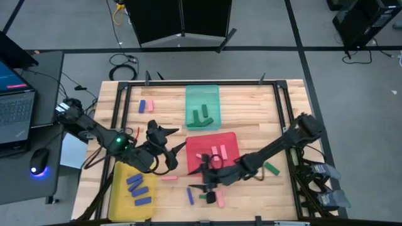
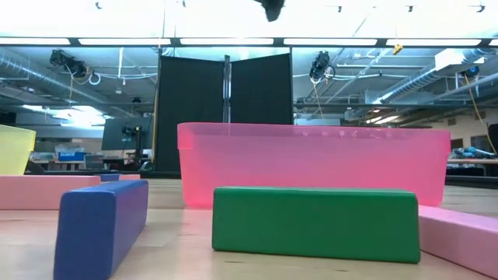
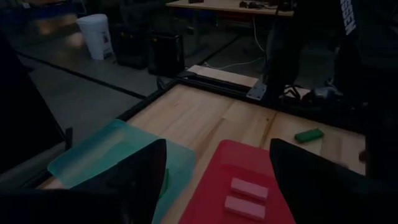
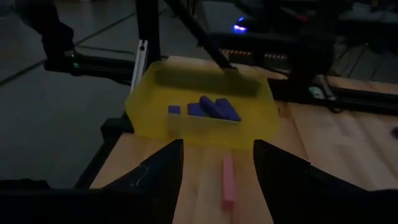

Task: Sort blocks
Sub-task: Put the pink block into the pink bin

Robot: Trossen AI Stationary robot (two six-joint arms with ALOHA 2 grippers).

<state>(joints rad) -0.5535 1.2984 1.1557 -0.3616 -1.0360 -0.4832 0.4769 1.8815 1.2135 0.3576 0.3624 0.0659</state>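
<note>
So the wooden counter has three trays on it. The green tray sits at the far middle with three green blocks in it, the red tray is just nearer than that with a couple of pink blocks inside, and the yellow tray is at the near left holding three blue blocks.

Loose stuff is all over: a blue block and a pink block side by side at the far left, a pink one just right of the yellow tray, a green one over on the right, and a little cluster at the near middle with a blue block, a green block and a pink block.

The left end effector hangs between the yellow and red trays, fingers spread wide apart, nothing in them. The right end effector is above the counter just near of the red tray, close to that near-middle cluster, also spread open and empty.
</note>
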